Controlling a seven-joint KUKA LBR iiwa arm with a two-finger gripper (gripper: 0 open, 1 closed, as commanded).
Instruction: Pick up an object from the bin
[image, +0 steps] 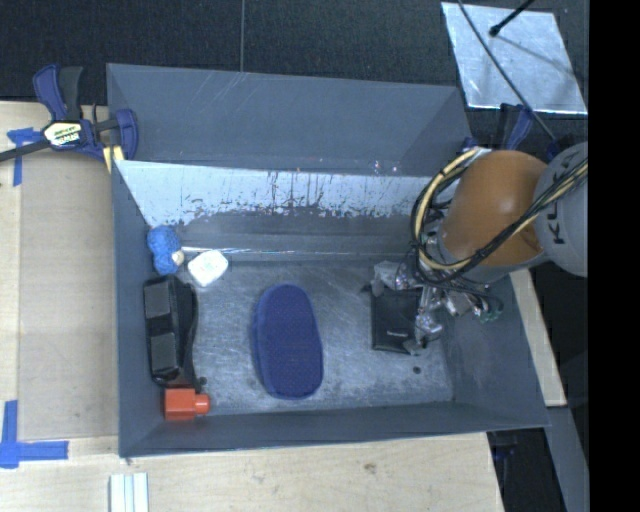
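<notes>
**Hand low at the bin's right end, blue oval broadside to the view's left**

Hand down close to the floor of the grey metal bin, at the right end, tucked beneath the orange-brown wrist cover and its looped cables. Cannot tell whether apart or together, the working end being lost among wrist hardware and shadow.

Just beside the hand on the view's left, perhaps touching: a small black boxy shape standing off the floor. Cannot tell whether a loose thing of the bin or a part of the hand, so no hold claimed.

Further toward the view's left, mid-floor and clearly apart from the hand: a dark blue oval pad with a finely textured surface, lying flat. Long axis from far wall to near wall, only slightly tilted, and so broadside to the hand. Judged the nearest sure candidate; probably best taken by travelling toward the view's left and closing across the short width, not along the length.

Well apart, against the left wall: a black rectangular case, long axis parallel to that wall. At its near end, touching or just beside, a small orange block. Beyond its far end, a white lump next to a small rounded blue piece in the far-left corner.
</notes>
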